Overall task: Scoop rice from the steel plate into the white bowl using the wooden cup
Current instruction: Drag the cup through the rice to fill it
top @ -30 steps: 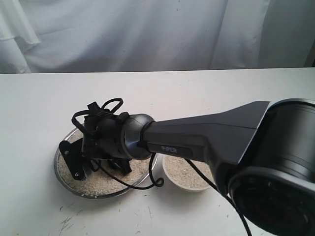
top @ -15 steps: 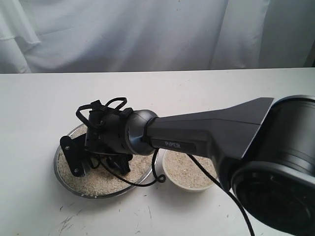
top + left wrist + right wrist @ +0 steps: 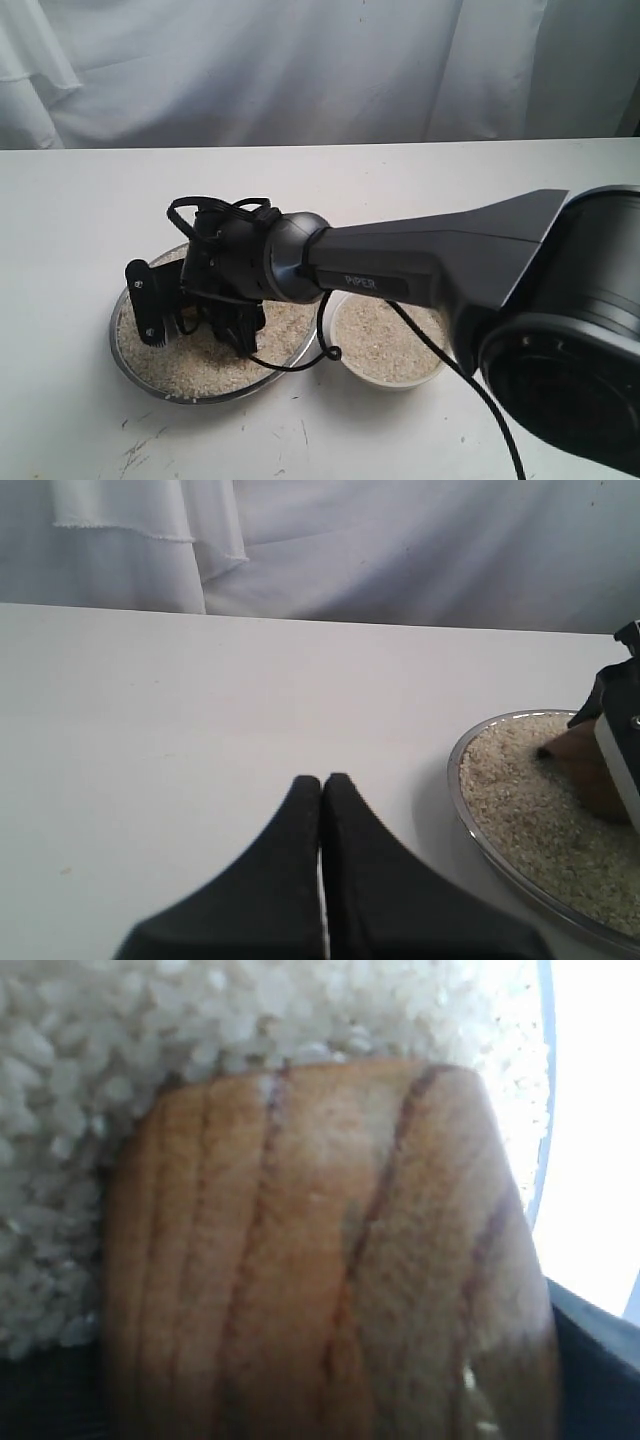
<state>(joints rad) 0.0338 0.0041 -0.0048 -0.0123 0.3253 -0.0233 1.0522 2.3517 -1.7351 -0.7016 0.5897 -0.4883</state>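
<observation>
The steel plate (image 3: 180,392) lies at the front left of the table, filled with rice (image 3: 205,370). My right gripper (image 3: 195,320) reaches across over the plate and is shut on the wooden cup (image 3: 320,1260), which lies on its side pressed into the rice (image 3: 60,1110). In the exterior view the wrist hides the cup; the left wrist view shows it as a brown shape (image 3: 582,770) in the plate (image 3: 457,780). The white bowl (image 3: 392,380) stands just right of the plate and holds rice. My left gripper (image 3: 322,780) is shut and empty, above bare table beside the plate.
A white cloth backdrop (image 3: 300,70) hangs behind the white table (image 3: 80,200). The right arm's thick black link (image 3: 450,270) and a loose cable (image 3: 320,350) pass over the gap between plate and bowl. Dark scuff marks (image 3: 135,455) dot the table's front.
The right gripper with the cup has turned slightly in place over the plate. The left gripper shows no earlier frame.
</observation>
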